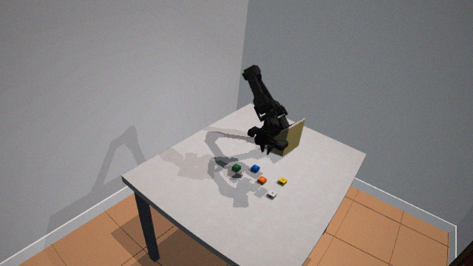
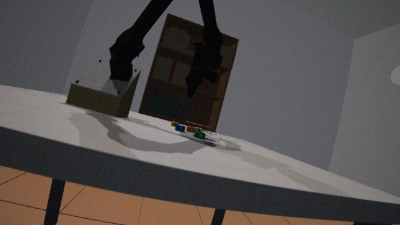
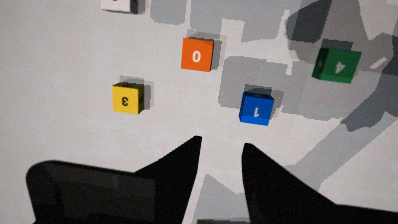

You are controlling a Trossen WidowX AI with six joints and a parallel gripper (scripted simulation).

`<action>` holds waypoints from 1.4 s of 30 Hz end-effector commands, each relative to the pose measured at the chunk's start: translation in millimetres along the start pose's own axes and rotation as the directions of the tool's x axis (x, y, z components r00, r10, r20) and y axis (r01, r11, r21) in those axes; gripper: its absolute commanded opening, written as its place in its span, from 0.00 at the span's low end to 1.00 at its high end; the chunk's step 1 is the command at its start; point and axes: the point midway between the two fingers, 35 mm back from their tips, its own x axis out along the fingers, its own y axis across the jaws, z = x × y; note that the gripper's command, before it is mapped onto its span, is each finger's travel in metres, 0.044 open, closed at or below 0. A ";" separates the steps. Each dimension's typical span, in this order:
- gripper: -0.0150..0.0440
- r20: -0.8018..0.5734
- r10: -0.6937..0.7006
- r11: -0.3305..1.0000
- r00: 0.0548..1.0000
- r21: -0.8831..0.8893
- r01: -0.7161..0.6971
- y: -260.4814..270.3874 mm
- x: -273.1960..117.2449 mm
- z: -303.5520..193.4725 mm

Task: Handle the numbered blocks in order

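White table in grey-walled corner, orange tiled floor, bookshelf behind, hand nearly closed on nothing.
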 end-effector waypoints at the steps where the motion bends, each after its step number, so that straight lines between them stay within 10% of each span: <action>1: 0.46 -0.005 0.000 1.000 1.000 -0.013 0.000 49.9 0.6 -0.9; 10: 0.46 -0.007 -0.006 1.000 1.000 -0.009 0.006 116.7 6.3 -10.4; 21: 0.93 -0.006 -0.009 1.000 1.000 -0.008 0.009 115.2 87.7 -10.9; 42: 0.93 -0.006 -0.010 1.000 1.000 -0.008 0.010 114.7 117.3 -10.8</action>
